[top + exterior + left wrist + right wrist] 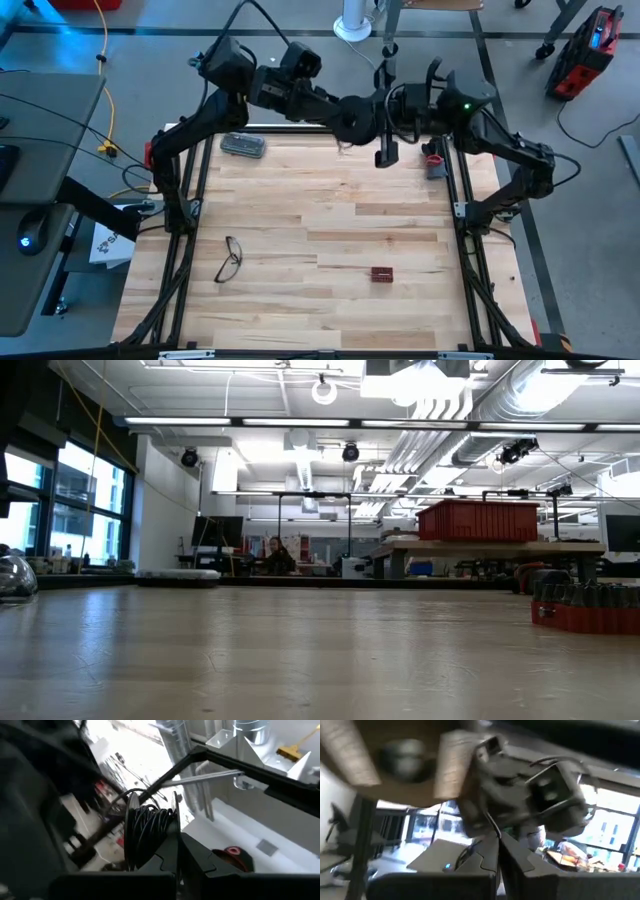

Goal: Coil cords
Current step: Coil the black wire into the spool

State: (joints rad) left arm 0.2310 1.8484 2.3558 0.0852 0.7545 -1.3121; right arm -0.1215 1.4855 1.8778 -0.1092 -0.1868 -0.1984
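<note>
Both arms are raised high over the table's far edge and meet there. The cord's small round black reel [150,827], wound with thin dark wire, sits at my left gripper [178,851], which is shut on it; in the high view the reel [351,119] shows as a dark disc. My right gripper [498,842], close to the reel's right [383,112], is shut on the thin dark wire [490,822]. Neither gripper shows in the low view. My left gripper holds the reel at its rim: one flange's edge [176,817] runs down between the two fingertips. The reel stands on edge beyond the fingers, lifted far clear of the table. My right gripper pinches the thin wire [493,832] between its two fingertips. From there the wire runs almost straight toward the left arm's hand [520,795] just ahead. It is clear of the table.
Black-framed eyeglasses [230,258] lie near the table's left side, and a small red block [381,273] lies toward its near middle. A grey case [243,145] and a red-and-grey item [434,160] rest at the far edge. A yellow cable [104,70] hangs beyond the table's left.
</note>
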